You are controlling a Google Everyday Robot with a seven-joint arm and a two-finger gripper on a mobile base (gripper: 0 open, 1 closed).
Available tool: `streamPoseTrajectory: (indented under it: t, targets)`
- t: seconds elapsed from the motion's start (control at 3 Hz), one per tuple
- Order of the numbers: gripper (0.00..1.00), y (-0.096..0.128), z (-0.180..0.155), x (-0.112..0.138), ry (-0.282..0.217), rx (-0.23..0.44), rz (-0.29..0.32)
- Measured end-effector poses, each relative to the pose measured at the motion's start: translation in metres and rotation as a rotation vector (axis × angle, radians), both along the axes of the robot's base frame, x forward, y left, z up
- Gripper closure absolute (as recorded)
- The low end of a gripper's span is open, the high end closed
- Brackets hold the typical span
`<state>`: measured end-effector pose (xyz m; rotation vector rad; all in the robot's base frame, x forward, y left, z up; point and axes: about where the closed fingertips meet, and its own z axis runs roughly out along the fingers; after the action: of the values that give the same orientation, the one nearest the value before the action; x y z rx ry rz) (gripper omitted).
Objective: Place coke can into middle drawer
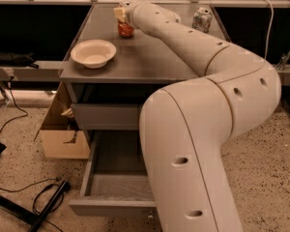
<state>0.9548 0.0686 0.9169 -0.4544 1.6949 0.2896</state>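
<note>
The red coke can (125, 29) stands upright at the back of the grey cabinet top (150, 62). My gripper (120, 12) is around the can's top, reaching in from the right, and hides the can's upper part. The middle drawer (111, 190) is pulled open at the bottom of the cabinet. My arm (203, 144) covers its right half. The part of its inside that shows holds nothing.
A cream bowl (93, 52) sits at the front left of the cabinet top. A silver-grey can (201, 19) stands at the back right. The upper drawer (106, 116) is closed. A cardboard box (63, 132) and cables (43, 199) lie on the floor at the left.
</note>
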Motion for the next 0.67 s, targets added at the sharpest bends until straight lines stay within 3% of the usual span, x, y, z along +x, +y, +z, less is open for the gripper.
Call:
streamPoseTrajectory:
  t: [0.67]
  targets:
    - [1.0, 0.0, 0.0, 0.0, 0.0, 0.0, 0.0]
